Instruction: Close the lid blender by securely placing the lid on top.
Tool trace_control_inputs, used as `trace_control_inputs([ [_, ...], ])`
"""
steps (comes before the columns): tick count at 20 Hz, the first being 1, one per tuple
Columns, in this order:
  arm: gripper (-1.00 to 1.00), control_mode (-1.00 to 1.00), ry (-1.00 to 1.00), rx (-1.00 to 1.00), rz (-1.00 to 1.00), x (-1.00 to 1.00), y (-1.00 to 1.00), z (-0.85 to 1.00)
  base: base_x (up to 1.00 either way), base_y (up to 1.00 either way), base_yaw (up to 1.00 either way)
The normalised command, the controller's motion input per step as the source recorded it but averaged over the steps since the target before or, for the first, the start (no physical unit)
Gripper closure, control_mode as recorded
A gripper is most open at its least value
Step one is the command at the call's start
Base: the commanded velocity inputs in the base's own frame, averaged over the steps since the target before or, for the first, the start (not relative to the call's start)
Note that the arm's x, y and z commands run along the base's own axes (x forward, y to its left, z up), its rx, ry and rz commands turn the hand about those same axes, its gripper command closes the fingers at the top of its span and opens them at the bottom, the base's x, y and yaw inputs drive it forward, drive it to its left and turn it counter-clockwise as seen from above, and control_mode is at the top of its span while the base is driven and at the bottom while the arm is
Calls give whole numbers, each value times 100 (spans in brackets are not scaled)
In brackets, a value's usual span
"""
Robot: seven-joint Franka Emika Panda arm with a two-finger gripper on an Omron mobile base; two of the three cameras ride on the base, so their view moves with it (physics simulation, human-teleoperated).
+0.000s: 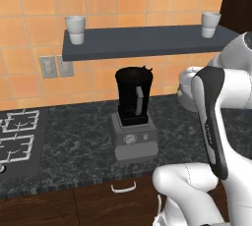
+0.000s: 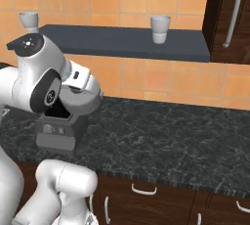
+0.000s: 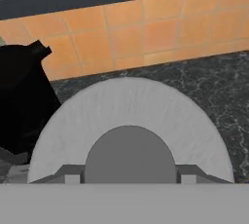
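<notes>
Lid carried toward the open blender.
Left base view: blender [image 1: 134,117] stands uncapped on the counter [image 1: 74,141]. Right base view: my arm hides most of it. Hand view: lid [image 3: 131,121] sits close before my gripper, grip unclear; I should centre it level over the jar.

A kitchen: orange tiled wall [image 1: 123,4], dark stone counter [image 2: 161,136], hob [image 1: 17,136] lower left, blender [image 1: 134,117] centre.
</notes>
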Motion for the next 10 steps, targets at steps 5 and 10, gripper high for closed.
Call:
trace_control_inputs([
  [5,100,-100,-20,-4,0,-9,50,100,0,0,0],
  [10,100,-100,-8,-1,0,0,59,86,0,0,0],
])
